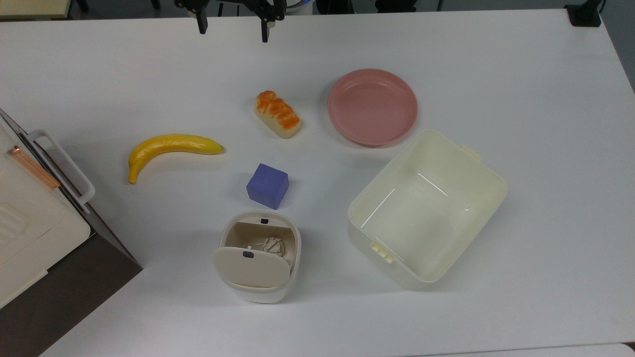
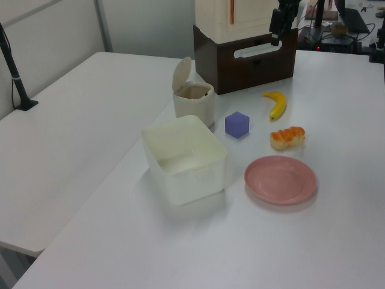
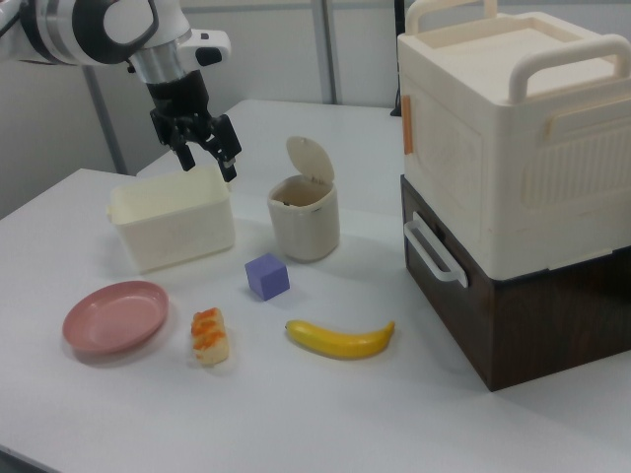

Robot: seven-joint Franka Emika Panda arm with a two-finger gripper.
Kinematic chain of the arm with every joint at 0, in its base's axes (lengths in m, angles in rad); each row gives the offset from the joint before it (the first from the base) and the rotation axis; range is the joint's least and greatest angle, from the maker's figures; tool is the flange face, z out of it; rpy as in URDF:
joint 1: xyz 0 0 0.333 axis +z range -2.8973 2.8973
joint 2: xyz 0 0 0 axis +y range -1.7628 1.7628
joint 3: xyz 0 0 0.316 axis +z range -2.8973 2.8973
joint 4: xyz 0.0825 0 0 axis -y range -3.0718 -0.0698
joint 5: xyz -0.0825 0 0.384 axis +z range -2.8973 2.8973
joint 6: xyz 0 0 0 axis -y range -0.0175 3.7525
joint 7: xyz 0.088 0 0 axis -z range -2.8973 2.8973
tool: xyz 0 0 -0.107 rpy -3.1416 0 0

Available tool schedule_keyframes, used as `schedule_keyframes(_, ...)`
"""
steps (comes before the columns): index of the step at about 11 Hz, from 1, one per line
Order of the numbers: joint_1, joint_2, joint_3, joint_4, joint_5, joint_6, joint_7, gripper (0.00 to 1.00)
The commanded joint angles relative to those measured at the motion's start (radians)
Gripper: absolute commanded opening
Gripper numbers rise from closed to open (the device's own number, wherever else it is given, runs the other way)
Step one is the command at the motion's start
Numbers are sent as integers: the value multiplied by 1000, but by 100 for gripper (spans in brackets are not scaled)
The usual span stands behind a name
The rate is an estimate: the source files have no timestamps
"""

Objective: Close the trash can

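Right view: trash can lid up, gripper spread.

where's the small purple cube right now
In the top view, the small purple cube sits near the table's middle, just above the open cream trash can and below the orange-topped bread piece.

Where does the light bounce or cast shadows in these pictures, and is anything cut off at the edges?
Top view: bright streaks of glare inside the pale-yellow tub, soft shadows beside the banana and the trash can; the gripper is cropped by the top edge. Left view: faint sheen on the pink plate. Right view: even light, the white-and-brown cabinet cropped at the right view's right.
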Motion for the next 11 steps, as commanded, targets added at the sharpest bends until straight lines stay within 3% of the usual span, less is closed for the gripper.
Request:
schedule_keyframes(1,18,-7,-18,-10,29,7,-21,100)
schedule_keyframes(11,17,-4,-27,6,37,-45,-38,100)
